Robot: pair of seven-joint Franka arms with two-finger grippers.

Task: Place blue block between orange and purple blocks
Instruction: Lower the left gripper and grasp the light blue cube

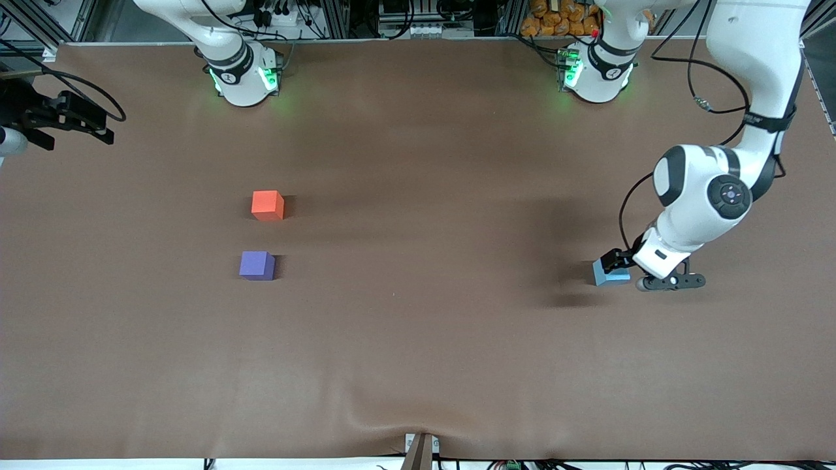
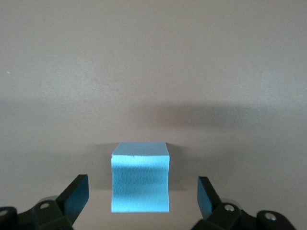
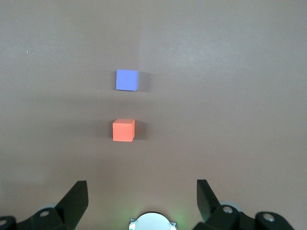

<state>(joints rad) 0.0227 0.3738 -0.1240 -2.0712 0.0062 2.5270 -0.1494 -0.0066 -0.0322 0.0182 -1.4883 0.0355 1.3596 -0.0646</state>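
Brown matte cloth (image 1: 418, 339) covers the whole table, wrinkled and bunched at 6 o'clock near the front edge, where a small bracket (image 1: 420, 450) pokes up. Soft shadow bands run across the middle. Along 12 o'clock: aluminium frame rails (image 1: 339, 16), cables and a white power strip (image 1: 281, 16). Orange bagged items (image 1: 562, 16) sit at about 1 o'clock. Green light glows on the cloth at 11 and 1 o'clock. White strip (image 1: 130, 463) along the bottom edge. Lighting even, diffuse, from overhead.
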